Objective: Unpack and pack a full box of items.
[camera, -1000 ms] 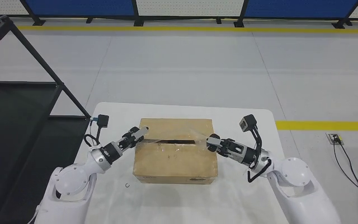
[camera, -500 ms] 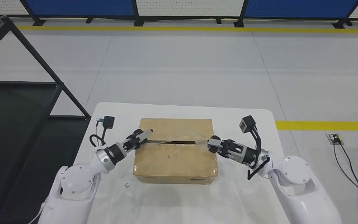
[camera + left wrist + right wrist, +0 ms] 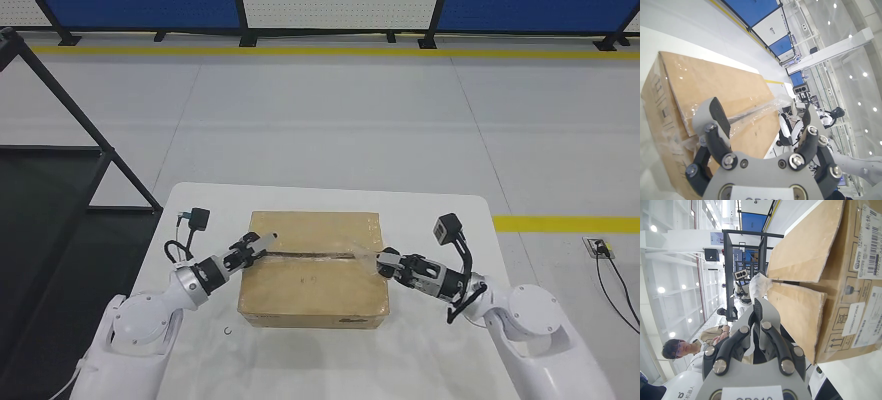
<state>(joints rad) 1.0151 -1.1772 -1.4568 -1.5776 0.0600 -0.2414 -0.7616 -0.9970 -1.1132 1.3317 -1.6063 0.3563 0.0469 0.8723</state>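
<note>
A brown cardboard box (image 3: 312,280) lies in the middle of the white table (image 3: 430,215), flaps down, with a seam across its top. A strip of clear tape (image 3: 761,110) is lifted along that seam. My right gripper (image 3: 384,262) is at the box's right end, shut on a crumpled bunch of the tape (image 3: 759,286). My left gripper (image 3: 263,243) is at the box's left end, open, and one finger (image 3: 718,114) rests near the seam on the box (image 3: 719,83). In the right wrist view, labels show on the side of the box (image 3: 853,298).
A small ring-like bit (image 3: 229,331) lies on the table in front of the box's left corner. A black metal frame (image 3: 70,150) stands left of the table. Bare tabletop surrounds the box on all sides.
My right gripper has drawn a little right and toward the table's front with the tape. My left gripper has crept right onto the box's end. The dark gap at the seam has narrowed.
</note>
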